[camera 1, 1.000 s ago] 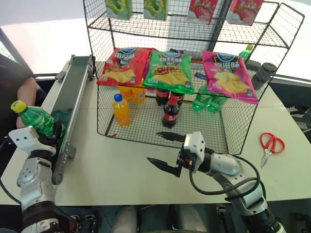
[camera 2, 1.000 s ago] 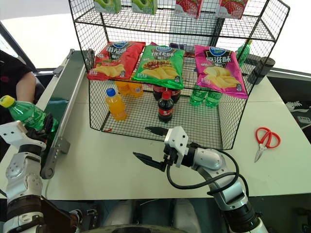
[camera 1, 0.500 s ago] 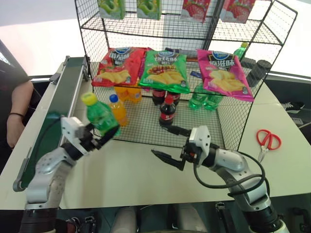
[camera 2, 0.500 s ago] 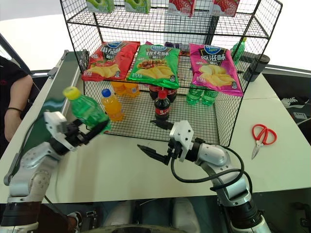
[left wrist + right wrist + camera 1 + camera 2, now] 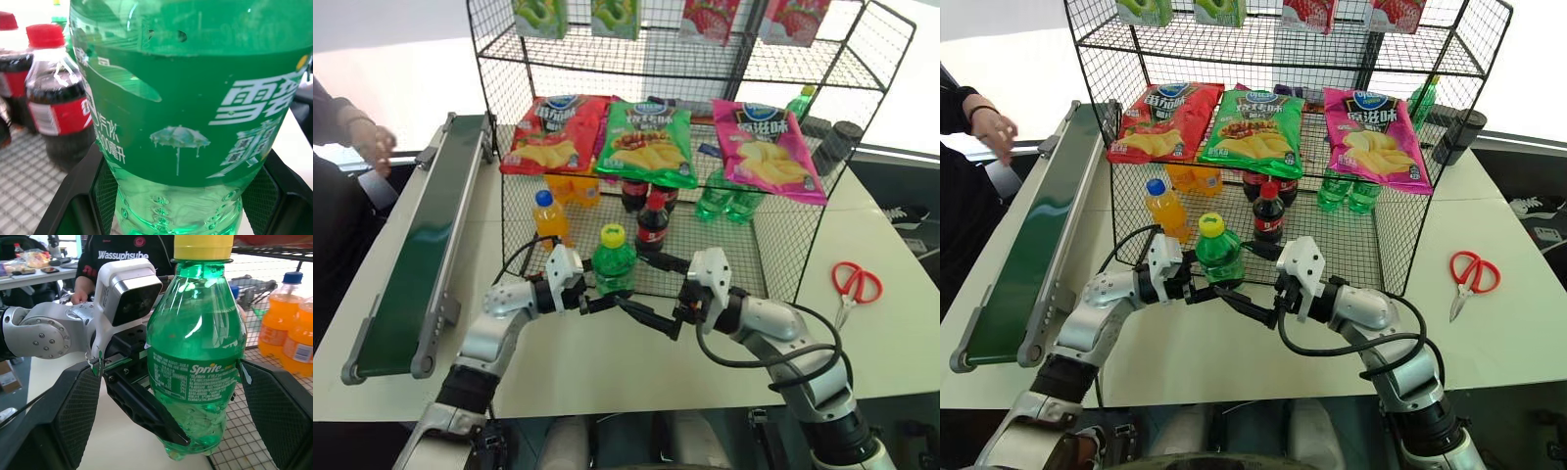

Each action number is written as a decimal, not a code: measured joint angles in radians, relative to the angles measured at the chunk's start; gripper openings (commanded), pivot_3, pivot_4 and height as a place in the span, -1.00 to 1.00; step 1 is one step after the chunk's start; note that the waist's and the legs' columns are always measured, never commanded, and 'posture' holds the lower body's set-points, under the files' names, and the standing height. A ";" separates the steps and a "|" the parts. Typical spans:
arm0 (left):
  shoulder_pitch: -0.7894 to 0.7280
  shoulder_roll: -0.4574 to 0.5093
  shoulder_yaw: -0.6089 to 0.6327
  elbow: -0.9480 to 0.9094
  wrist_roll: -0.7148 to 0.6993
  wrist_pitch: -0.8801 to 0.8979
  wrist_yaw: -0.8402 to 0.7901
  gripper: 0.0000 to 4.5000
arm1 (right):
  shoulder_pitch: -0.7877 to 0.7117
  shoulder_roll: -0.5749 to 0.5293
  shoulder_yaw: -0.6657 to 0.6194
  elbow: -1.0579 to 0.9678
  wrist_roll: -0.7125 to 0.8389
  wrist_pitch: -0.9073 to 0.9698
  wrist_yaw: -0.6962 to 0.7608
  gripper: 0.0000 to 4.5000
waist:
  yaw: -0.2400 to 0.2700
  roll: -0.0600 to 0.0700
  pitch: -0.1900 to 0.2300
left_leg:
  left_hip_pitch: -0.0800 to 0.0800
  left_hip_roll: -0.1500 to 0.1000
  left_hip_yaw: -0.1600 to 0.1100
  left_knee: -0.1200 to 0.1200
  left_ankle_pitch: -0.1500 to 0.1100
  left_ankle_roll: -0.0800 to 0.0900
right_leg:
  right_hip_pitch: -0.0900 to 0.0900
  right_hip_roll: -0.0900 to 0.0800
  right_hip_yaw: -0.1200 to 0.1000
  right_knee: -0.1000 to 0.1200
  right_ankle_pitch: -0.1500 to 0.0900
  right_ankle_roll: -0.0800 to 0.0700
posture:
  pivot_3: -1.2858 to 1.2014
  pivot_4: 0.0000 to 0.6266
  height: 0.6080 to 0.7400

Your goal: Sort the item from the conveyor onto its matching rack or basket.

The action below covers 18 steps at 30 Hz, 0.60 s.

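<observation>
left hand (image 5: 590,299) clamps small translucent green plastic bottle w/ yellow cap (image 5: 613,262) upright, just before black wire rack (image 5: 783,257); right hand (image 5: 658,296) wide open around it, prob. for handover.

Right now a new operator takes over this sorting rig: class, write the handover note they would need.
Left pincer: shut on the green bottle, upright in front of the rack, above the table.
Right pincer: open, its fingers on either side of the bottle, not gripping.
Conveyor: bare; a person's hand is near its far end.
Done: bottle picked off the belt and brought to mid-table.
Left: likely a handover to the right pincer, then place the bottle in the lowest tier beside the other green bottles.
</observation>
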 measured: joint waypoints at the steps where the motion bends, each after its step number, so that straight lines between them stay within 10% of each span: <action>1: -0.004 -0.004 -0.004 0.006 0.002 -0.011 -0.011 0.24 | 0.000 0.001 -0.002 0.000 0.000 0.000 -0.004 1.00 | 0.001 0.000 0.000 | 0.000 0.000 0.000 0.000 0.000 0.000 | 0.000 0.001 0.000 0.000 0.000 0.000 | 0.03 -0.52 1.00; 18: -0.027 -0.058 -0.047 0.019 0.024 -0.091 -0.081 0.24 | 0.024 0.015 -0.002 0.000 0.007 0.000 -0.014 0.89 | 0.002 0.000 0.000 | 0.001 0.003 -0.002 0.002 0.000 0.000 | 0.001 0.007 0.001 0.002 0.000 0.000 | 0.03 -0.52 1.00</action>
